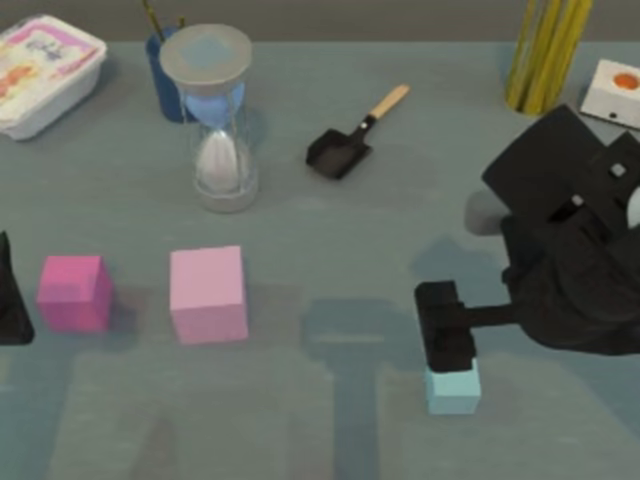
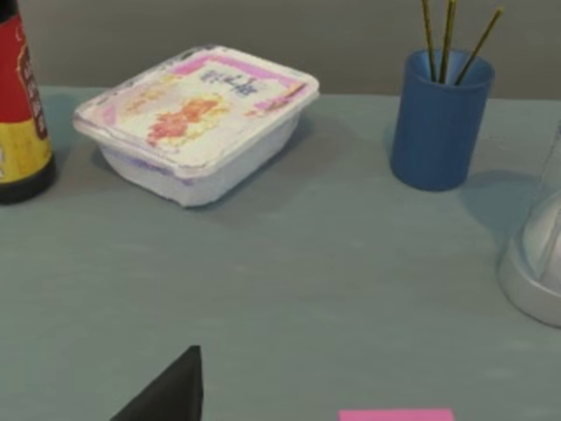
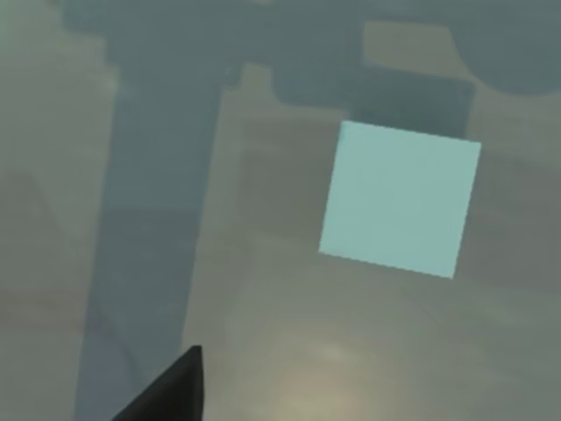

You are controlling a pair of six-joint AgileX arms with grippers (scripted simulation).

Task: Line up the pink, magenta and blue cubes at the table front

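Observation:
The pink cube (image 1: 208, 295) and the smaller magenta cube (image 1: 72, 292) rest side by side on the table (image 1: 320, 200) at the left front. The blue cube (image 1: 453, 390) lies free at the right front. My right gripper (image 1: 447, 345) hovers above it, just to its far side, open and holding nothing. In the right wrist view the blue cube (image 3: 399, 200) lies on the table beyond one dark fingertip (image 3: 180, 386). My left gripper (image 1: 10, 300) is parked open at the left edge beside the magenta cube (image 2: 396, 415).
At the back stand a white food box (image 1: 45, 70), a dark blue pencil cup (image 1: 165, 75), an hourglass (image 1: 220, 120), a small black shovel (image 1: 345, 145), yellow sticks (image 1: 545, 50) and a white box with an orange dot (image 1: 615, 90). A sauce bottle (image 2: 19, 105) is at the far left.

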